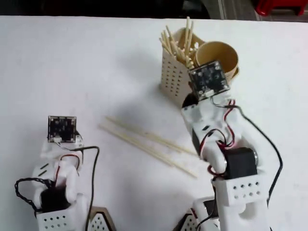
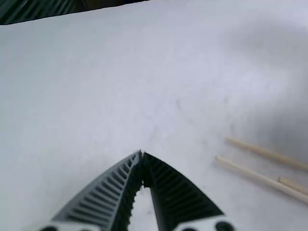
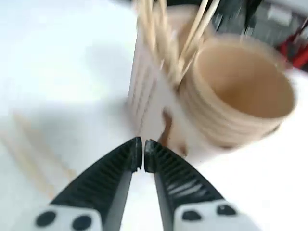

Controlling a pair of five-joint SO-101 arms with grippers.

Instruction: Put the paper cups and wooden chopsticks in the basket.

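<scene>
Chopsticks point(image 1: 144, 148) lie on open table point(image 1: 72, 62) near basket point(image 1: 174, 79).

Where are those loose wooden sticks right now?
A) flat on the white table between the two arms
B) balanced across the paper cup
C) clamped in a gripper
A: the loose chopsticks lie flat on the table, apart from the left gripper and the right gripper.

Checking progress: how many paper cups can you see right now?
2. One tan paper cup is at the white perforated basket's side; another is nested in the same stack, beside the wooden chopsticks. More may be nested.
</scene>
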